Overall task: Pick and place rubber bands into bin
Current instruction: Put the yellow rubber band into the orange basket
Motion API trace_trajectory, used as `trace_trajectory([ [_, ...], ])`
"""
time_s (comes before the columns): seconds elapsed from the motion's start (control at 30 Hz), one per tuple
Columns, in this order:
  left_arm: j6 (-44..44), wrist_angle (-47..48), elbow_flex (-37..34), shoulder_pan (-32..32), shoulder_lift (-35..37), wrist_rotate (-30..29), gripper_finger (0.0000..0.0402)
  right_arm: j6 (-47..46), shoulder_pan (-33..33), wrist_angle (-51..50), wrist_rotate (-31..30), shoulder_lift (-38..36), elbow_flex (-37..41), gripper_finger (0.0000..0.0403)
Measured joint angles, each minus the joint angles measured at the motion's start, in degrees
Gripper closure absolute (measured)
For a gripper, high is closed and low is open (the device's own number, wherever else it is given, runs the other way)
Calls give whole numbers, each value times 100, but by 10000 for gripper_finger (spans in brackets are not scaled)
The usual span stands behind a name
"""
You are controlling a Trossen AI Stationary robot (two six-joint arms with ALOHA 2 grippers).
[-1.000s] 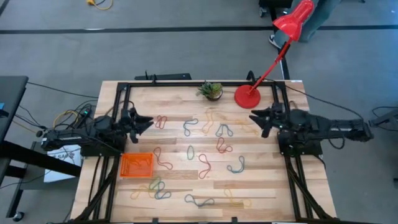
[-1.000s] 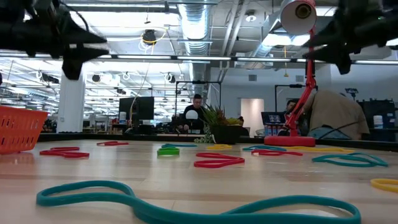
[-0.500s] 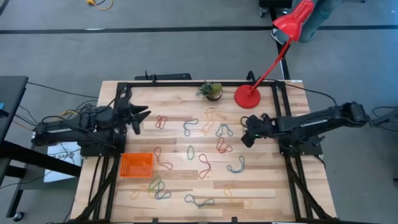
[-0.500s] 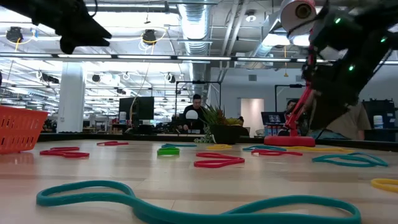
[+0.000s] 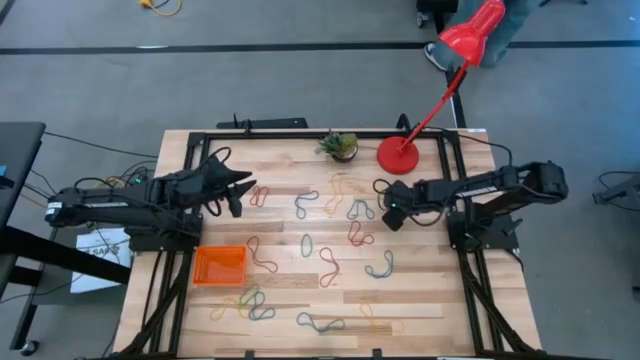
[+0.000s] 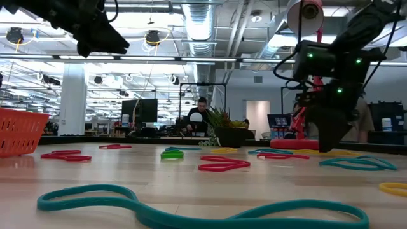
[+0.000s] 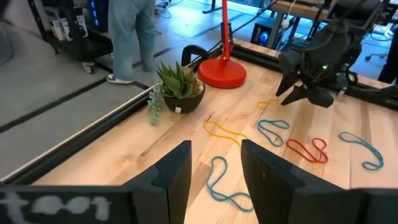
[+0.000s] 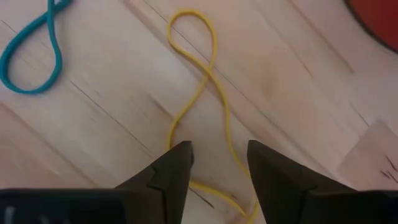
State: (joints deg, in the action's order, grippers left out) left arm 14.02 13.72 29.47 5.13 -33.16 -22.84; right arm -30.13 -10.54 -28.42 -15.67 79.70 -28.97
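Behind the bench (image 5: 300, 285), the low view shows the room, with a person (image 6: 201, 114) seated there. From above, bands (image 5: 330, 265) lie scattered over the wood and the orange bin (image 5: 219, 265) sits near the left edge, a few bands just beside it. The left gripper (image 5: 237, 192) hovers beyond the bin near a red band (image 5: 259, 195), fingers open and empty. The right gripper (image 5: 388, 212) hangs low beside the lamp base (image 5: 399, 155); its wrist view alone shows open fingers (image 8: 174, 168) straddling a yellow band (image 8: 205, 93), a teal band (image 8: 31, 56) nearby. The left wrist view catches a plant (image 7: 177, 84).
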Motion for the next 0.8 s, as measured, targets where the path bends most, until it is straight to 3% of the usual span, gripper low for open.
trace_trajectory([
  [0.13, -20, -28, 2, 0, 13, 1, 272, 53, -75, 44, 88, 37, -2, 265],
  [0.37, -20, -33, 2, -2, 14, 224, 272, 115, -83, 68, -67, 65, 6, 331],
  [0.57, -20, -32, 2, -4, 14, 379, 272, 365, -196, 382, 29, 70, 45, 354],
  [0.7, -20, -33, 2, -4, 14, 385, 272, 310, -75, 473, -10, 30, -40, 394],
  [0.8, -14, -33, 2, -4, 14, 392, 272, 275, 23, 451, 35, -65, -239, 395],
])
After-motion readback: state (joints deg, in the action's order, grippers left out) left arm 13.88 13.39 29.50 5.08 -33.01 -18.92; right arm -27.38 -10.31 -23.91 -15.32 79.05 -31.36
